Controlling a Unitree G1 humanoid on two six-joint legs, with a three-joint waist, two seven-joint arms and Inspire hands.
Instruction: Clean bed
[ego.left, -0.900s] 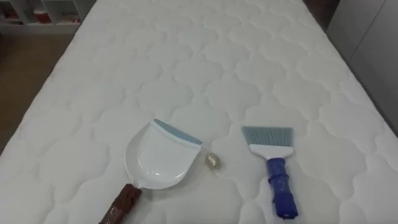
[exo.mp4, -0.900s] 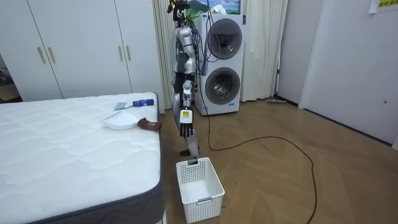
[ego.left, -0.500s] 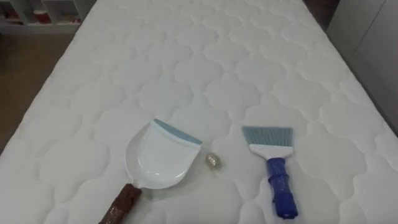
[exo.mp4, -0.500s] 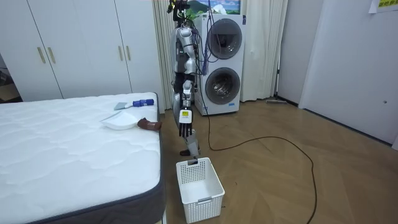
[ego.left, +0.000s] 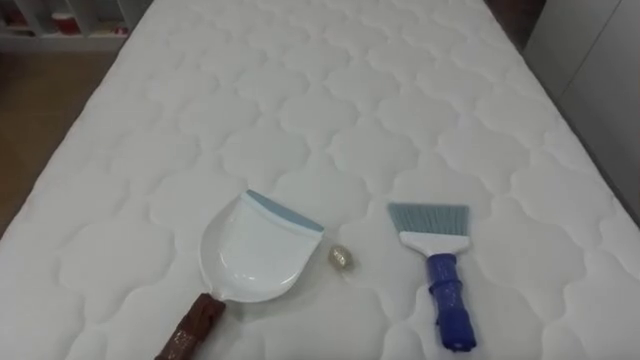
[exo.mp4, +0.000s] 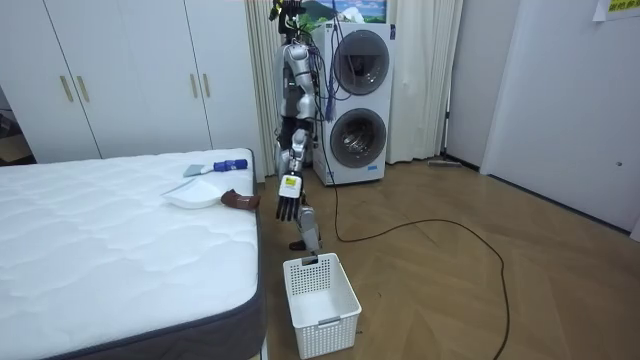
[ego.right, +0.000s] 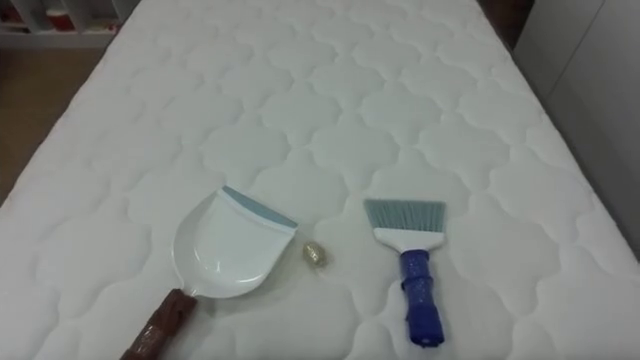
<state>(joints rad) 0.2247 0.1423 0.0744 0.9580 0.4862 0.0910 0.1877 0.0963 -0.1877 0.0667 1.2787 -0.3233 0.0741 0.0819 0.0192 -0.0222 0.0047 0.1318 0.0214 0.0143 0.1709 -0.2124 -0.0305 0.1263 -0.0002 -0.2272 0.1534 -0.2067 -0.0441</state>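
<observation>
The left hand hangs slack-fingered beside the bed end edge, near the dustpan and brush.

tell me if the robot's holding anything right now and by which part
Nothing is held. The dustpan, brush and small crumpled ball lie untouched on the mattress; the left hand hangs open beside its end.

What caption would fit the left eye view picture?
White dustpan with brown handle, small shiny ball and blue-handled brush on a white quilted mattress.
</observation>
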